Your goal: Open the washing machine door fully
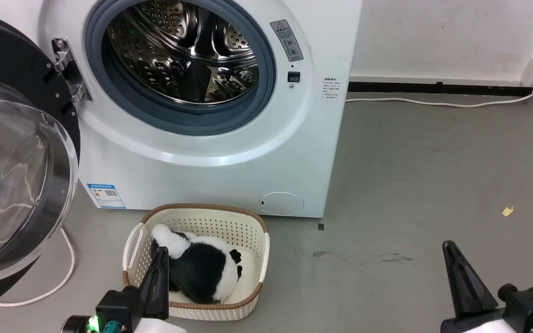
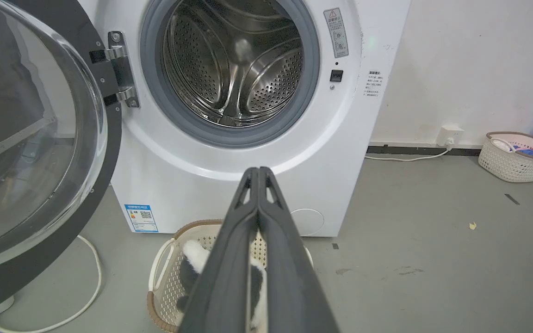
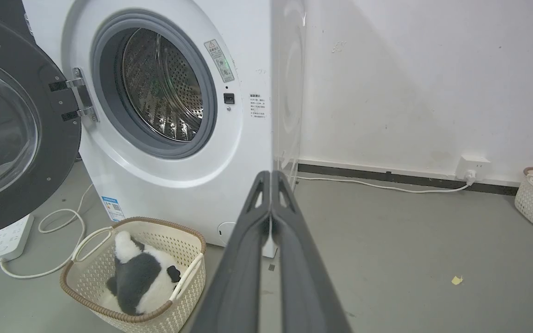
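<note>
The washer (image 1: pixel 211 152) stands ahead of both claws. Its door (image 1: pixel 21 185) hangs swung wide on its hinge, up and left of the left claw (image 1: pixel 161 253) and well apart from it. The basket (image 1: pixel 229 226) sits on the floor just beneath that claw's tips, with a black-and-white plush (image 1: pixel 201 268) inside. Both arms are held low, fingers pointing toward the washer. The left claw is pressed together, holding nothing. The right claw (image 1: pixel 449 245) is off to its right over the floor, likewise pinched together and empty.
</note>
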### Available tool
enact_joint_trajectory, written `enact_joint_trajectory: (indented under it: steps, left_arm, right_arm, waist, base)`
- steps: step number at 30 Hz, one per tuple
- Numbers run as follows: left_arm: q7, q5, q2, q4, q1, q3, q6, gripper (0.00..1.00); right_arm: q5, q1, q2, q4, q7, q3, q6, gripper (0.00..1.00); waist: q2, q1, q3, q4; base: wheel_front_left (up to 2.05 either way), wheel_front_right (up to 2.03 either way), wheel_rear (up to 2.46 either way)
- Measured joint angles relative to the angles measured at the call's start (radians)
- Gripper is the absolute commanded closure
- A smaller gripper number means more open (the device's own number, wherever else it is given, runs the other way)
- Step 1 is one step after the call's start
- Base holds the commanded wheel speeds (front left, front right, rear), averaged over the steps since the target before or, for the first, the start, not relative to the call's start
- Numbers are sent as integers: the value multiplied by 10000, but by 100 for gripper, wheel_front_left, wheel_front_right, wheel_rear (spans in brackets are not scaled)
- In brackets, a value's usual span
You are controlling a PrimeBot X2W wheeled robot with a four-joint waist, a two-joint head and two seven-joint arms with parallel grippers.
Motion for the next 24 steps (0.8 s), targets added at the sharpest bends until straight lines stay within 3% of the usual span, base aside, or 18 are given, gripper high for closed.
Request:
enact_joint_trajectory:
  steps: [24]
  left_arm:
    - [510,403,-224,-176,-16,349,-161,100]
  right_arm:
    - [-167,-180,0,0,527,113,0,100]
  waist:
    - [0,0,4,0]
  base:
    - [0,0,0]
